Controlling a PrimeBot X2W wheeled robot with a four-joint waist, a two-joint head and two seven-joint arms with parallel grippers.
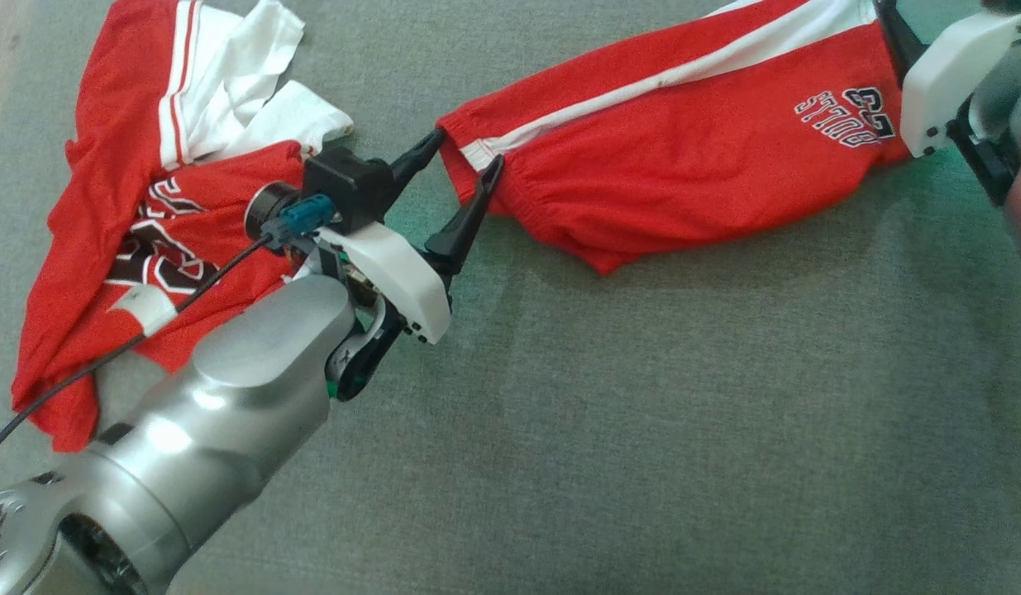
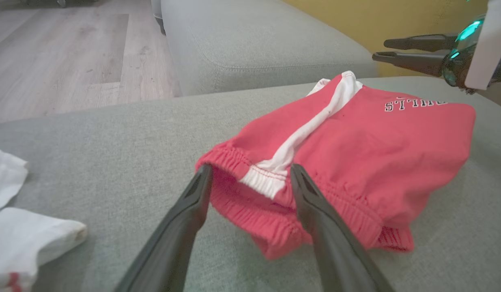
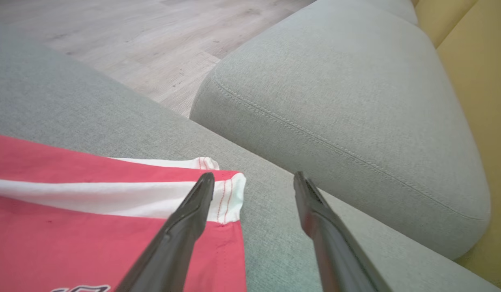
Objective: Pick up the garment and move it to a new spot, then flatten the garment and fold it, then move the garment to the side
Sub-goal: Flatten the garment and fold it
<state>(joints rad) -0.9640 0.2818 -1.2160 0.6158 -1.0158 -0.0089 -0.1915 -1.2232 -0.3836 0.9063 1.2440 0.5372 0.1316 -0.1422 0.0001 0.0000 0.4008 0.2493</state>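
Shorts [image 1: 684,140] lie slack on the grey cushion [image 1: 642,413]. Their long axis runs from just left of centre up to the upper right of the head view, with the white side stripe [image 1: 642,83] along the top edge. The elastic waistband [image 2: 234,162] is the centre-left end and the leg hem [image 3: 230,194] is the upper-right end. Left gripper [image 1: 467,150] sits right at the waistband end, jaws wide. In its wrist view one finger is just outside the waistband corner and the other lies over the gathered elastic, so the stripe's end falls between them. No cloth is pinched and it holds nothing. Right gripper [image 3: 253,176] is at the far hem corner, also spread wide. One finger is over the white hem corner and the other over bare cushion, and it is empty too. So there is one arm per end, both lined up along the long axis. My read: placement at the new spot looks done, and flatten and fold come next. Any end-to-end fold would run along that diagonal, with left nearer the waistband and right nearer the hem. A second red-and-white jersey [image 1: 146,248] is bunched at the upper left, close behind the left wrist, so it's worth keeping clear of it.
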